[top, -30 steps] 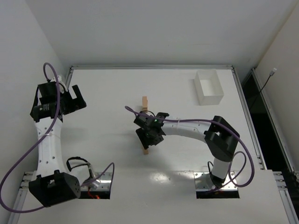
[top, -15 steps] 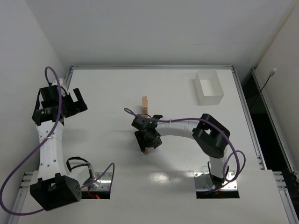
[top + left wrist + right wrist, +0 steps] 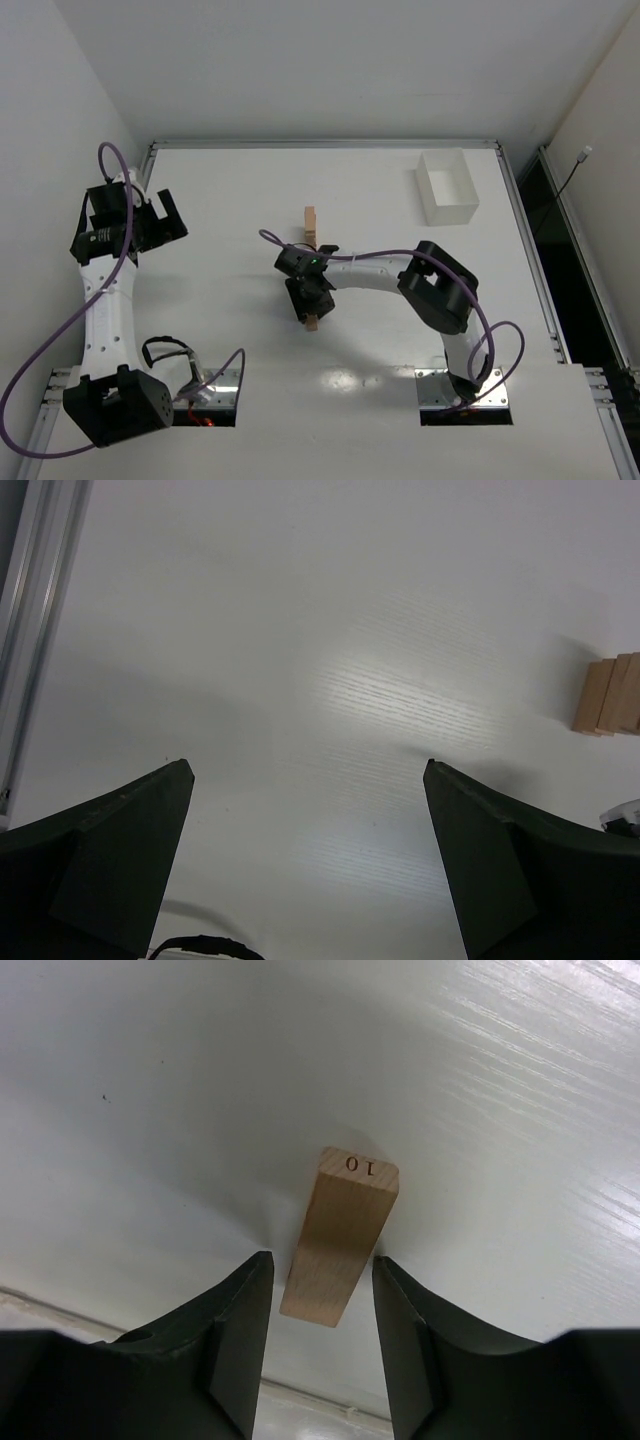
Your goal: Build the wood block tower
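Straddles block (image 3: 342, 1235) mid-table with right fingers (image 3: 235, 1340), clamp unclear; holds left fingers (image 3: 110, 850) wide apart, empty. Looks unfinished: low tower (image 3: 310, 222) just beyond, this block unplaced.

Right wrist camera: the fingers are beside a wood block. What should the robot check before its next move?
1. Wood block sits between the right gripper fingers: ok.
2. Fingers squeezing it firmly: cannot tell; a thin gap seems to show on one side.
3. Tower in sight, just past the right gripper: ok.
4. Left gripper open, empty, off to the side: ok.
5. White bin away from the block and the tower: ok.
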Robot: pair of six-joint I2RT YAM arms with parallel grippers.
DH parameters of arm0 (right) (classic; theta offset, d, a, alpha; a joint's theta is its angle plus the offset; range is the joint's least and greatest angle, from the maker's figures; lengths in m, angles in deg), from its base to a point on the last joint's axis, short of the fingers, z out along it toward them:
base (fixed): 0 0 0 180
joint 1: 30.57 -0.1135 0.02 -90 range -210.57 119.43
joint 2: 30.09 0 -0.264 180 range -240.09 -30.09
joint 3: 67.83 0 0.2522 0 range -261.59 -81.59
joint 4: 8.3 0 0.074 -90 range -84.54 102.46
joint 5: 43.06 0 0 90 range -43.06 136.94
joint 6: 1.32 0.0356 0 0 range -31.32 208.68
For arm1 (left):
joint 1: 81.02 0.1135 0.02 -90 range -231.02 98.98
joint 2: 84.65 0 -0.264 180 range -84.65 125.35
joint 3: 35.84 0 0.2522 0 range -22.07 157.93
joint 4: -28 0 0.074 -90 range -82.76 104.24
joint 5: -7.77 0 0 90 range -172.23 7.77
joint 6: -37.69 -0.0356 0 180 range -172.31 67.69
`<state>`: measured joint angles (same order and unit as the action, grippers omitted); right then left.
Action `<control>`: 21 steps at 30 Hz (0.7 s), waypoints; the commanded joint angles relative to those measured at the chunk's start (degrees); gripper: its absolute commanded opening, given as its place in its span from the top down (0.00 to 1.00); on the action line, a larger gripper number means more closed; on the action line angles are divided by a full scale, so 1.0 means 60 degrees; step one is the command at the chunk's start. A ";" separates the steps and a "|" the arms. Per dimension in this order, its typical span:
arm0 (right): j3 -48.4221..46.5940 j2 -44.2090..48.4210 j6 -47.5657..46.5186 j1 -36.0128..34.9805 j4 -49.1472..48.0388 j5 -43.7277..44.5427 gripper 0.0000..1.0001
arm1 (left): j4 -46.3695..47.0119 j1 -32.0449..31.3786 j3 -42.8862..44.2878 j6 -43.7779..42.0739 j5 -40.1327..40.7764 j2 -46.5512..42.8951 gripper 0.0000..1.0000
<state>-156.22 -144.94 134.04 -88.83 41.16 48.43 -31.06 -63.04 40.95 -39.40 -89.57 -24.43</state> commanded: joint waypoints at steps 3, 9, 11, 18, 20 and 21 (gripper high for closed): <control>-0.0482 0.0010 0.0188 -0.0075 -0.0077 0.0160 0.69 | 0.0343 -0.0067 -0.0117 0.0002 0.0065 -0.0004 0.00; -0.0482 0.0185 0.0101 -0.0075 -0.0077 0.0366 0.90 | 0.0431 -0.0067 -0.0205 0.0002 0.0065 -0.0004 0.00; -0.0584 0.0419 -0.0045 -0.0162 -0.0077 0.0628 0.98 | 0.0431 -0.0067 -0.0206 0.0002 0.0065 -0.0004 0.00; -0.0571 0.2410 -0.1378 -0.0368 -0.0311 0.0645 1.00 | 0.0518 -0.0067 -0.0396 0.0090 -0.0139 -0.0179 0.00; -0.0452 0.3187 -0.1379 -0.0091 -0.0399 0.0031 1.00 | 0.0519 -0.0067 -0.0397 0.0178 -0.0227 -0.0282 0.00; -0.0452 0.3378 -0.1379 -0.0003 -0.0399 -0.0131 1.00 | 0.0519 -0.0067 -0.0484 0.0178 -0.0228 -0.0282 0.00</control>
<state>-157.31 -131.89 127.82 -90.32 41.16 50.53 -29.77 -63.04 38.72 -39.14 -89.74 -24.30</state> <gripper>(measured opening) 0.249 0.996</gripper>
